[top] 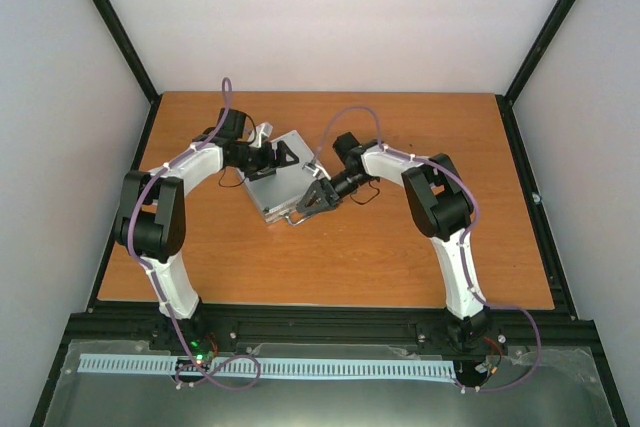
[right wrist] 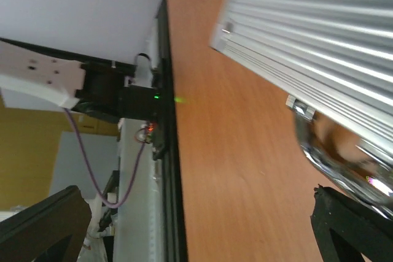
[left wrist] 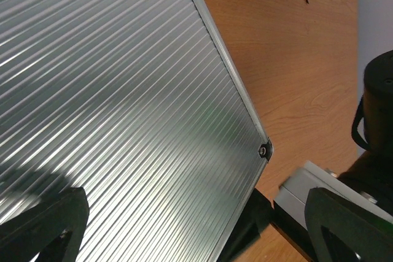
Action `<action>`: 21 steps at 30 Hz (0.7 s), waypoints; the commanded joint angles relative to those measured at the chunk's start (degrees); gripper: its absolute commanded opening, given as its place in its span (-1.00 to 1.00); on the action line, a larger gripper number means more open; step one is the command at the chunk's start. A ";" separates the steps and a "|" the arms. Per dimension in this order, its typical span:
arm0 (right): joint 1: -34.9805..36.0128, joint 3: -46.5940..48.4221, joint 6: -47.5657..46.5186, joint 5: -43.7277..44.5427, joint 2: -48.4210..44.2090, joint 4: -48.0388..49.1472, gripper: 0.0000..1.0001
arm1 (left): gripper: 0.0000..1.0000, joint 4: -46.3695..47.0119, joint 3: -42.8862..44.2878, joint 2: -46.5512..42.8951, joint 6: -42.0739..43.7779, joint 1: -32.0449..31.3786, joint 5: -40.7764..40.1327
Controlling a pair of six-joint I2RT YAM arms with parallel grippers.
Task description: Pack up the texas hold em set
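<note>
Case (top: 272, 187) sits shut mid table (top: 420, 257), contents hidden. Left gripper (top: 280, 155) hangs over ribbed lid (left wrist: 123, 90), fingers (left wrist: 43, 228) wide apart, prob. to hold it closed; right gripper (top: 305, 205), also spread & empty, sits by chrome handle (right wrist: 334, 145), prob. for latching.

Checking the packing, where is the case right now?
In the top view the case lies shut on the table, left of centre, between the left gripper at its far side and the right gripper by its handle.
</note>
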 commanded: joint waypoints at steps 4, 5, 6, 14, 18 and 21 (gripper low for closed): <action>0.73 0.69 -2.89 -4.67 -2.74 -0.85 1.00 | 0.99 -4.68 -3.17 5.05 0.20 -0.12 -5.50; 0.64 -0.09 -1.90 -3.47 -3.28 -0.20 1.00 | 0.99 -4.72 -3.16 5.09 0.21 -0.12 -5.55; 0.54 -1.03 -1.21 -2.00 -3.90 0.43 1.00 | 0.99 -4.68 -3.16 5.10 0.19 -0.12 -5.60; 0.44 -6.93 3.39 9.29 -9.28 3.99 1.00 | 0.99 -4.46 -3.25 5.45 0.20 -0.12 -5.30; 0.44 -7.95 5.46 14.43 -10.56 5.15 1.00 | 1.00 -4.27 -3.50 5.38 0.29 -0.09 -5.22; 0.44 -7.34 6.42 16.82 -10.39 5.53 1.00 | 0.99 -4.24 -3.68 5.35 0.36 -0.12 -5.13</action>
